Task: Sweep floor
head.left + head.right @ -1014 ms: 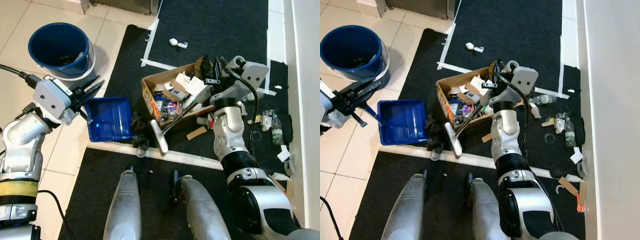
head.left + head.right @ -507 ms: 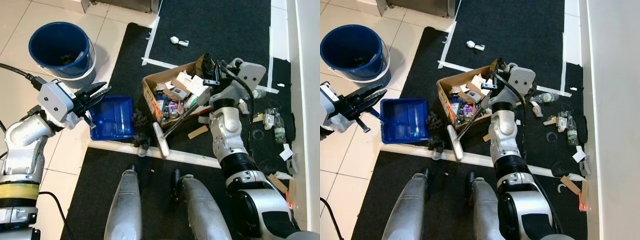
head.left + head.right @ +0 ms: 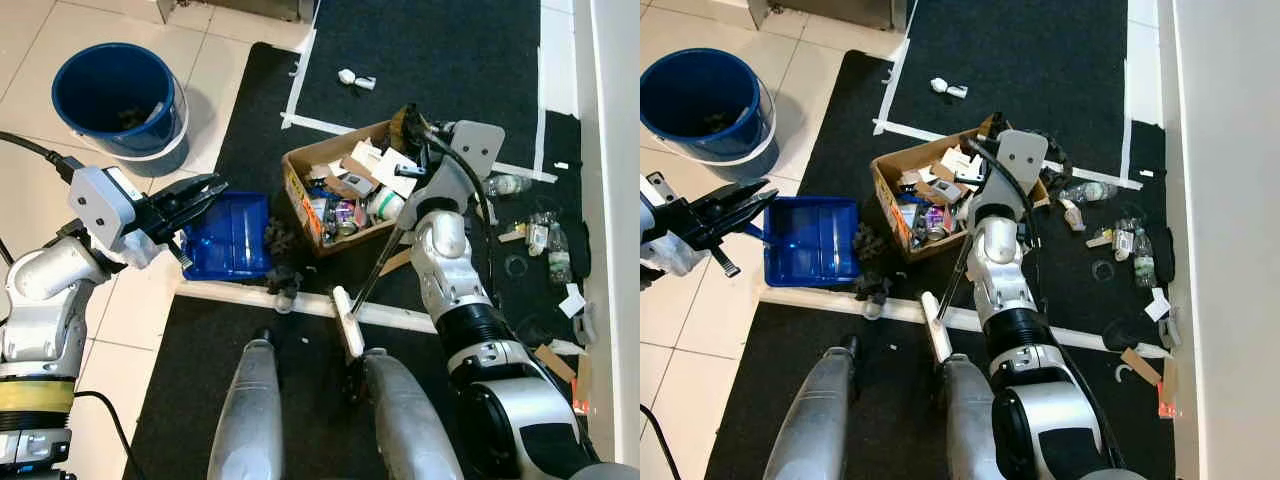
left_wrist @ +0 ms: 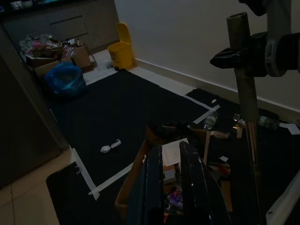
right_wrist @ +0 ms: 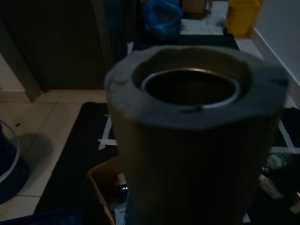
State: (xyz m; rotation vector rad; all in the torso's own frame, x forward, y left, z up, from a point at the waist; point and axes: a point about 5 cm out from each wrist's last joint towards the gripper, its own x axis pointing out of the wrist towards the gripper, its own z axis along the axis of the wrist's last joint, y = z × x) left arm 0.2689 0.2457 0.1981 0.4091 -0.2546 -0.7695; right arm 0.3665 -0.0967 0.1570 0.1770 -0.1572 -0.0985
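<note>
**Blue dustpan held low while the broom head swings back over the tape**

Black fingers of the left hand (image 3: 196, 192) sit close together on the handle of the blue dustpan (image 3: 228, 235), which rests on the dark mat at the edge where it meets the pale tiles. The right hand (image 3: 437, 150) is up by the cardboard box (image 3: 345, 188); its grip on the broom (image 3: 372, 278) can't be made out from above, though the wrist view is looking straight down the end of the pole (image 5: 190, 89), so it is probably holding it.

Half a second ago the broom's pale head (image 3: 347, 320) lay just beside the dark clump of debris (image 3: 281, 277) near the dustpan mouth. Now it has drawn back across the white tape line (image 3: 300, 300), landing close to the robot's feet, well apart from the pan. That reads as a wind-up for another stroke rather than progress: the clump is unswept.

Bottles and scraps (image 3: 540, 240) litter the mat's right side, and the blue bucket (image 3: 120, 95) stands on the tiles beyond the pan.
</note>
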